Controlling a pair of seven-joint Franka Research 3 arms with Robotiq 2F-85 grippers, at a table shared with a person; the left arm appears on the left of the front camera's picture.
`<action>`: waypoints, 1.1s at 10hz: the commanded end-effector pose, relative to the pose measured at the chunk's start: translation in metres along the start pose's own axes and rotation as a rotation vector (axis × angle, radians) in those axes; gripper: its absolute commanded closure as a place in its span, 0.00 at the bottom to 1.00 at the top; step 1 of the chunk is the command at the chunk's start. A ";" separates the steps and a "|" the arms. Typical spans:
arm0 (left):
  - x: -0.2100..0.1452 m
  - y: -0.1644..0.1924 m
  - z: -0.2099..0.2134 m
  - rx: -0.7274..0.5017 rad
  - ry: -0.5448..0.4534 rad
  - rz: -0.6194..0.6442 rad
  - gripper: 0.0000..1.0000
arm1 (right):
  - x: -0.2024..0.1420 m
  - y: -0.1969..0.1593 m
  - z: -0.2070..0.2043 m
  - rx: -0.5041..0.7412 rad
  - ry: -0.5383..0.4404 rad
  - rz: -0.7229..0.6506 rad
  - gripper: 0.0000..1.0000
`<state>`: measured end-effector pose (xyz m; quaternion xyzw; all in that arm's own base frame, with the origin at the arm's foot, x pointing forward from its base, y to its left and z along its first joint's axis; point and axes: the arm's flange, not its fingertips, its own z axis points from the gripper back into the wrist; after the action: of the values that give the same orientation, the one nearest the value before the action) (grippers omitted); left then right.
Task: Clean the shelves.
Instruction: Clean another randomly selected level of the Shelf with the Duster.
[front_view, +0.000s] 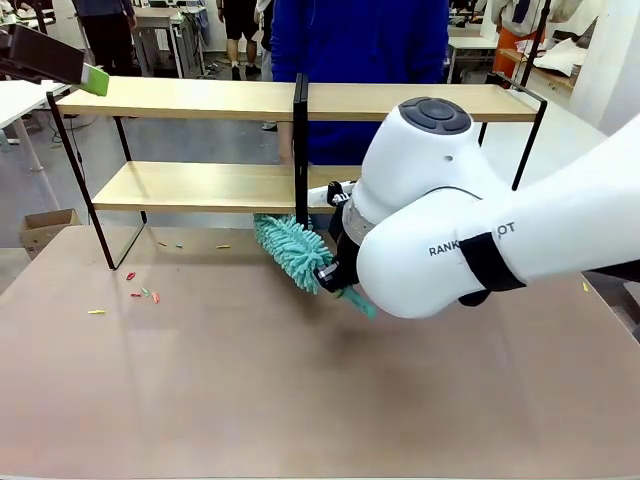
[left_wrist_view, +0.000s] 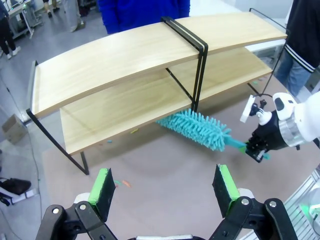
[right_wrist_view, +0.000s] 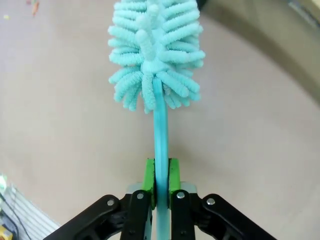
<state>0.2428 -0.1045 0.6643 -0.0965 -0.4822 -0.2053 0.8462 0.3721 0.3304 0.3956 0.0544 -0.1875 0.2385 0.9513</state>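
i am clenching my right gripper (right_wrist_view: 161, 182) on the teal duster (right_wrist_view: 155, 55), its long axis pointing up-frame toward the shelves (front_view: 200, 185), its head lying just under the lower board mid-frame; my left gripper (left_wrist_view: 165, 187) is hanging released.

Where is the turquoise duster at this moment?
In the front view the turquoise duster is near the table's middle, its fluffy head under the shelves beside the black centre post, its handle between the right gripper's fingers.
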 end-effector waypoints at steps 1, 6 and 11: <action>0.000 0.000 0.001 -0.001 -0.003 0.002 0.00 | 0.037 0.021 -0.023 -0.038 -0.052 -0.026 0.88; 0.000 0.000 0.001 -0.001 -0.003 0.002 0.00 | 0.075 0.068 -0.076 -0.014 -0.049 -0.049 0.88; 0.000 0.000 0.001 -0.001 -0.003 0.002 0.00 | 0.080 0.090 -0.101 -0.009 -0.015 -0.060 0.88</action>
<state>0.2429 -0.1045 0.6643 -0.0966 -0.4821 -0.2053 0.8462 0.4225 0.4555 0.3339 0.0601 -0.1912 0.2177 0.9552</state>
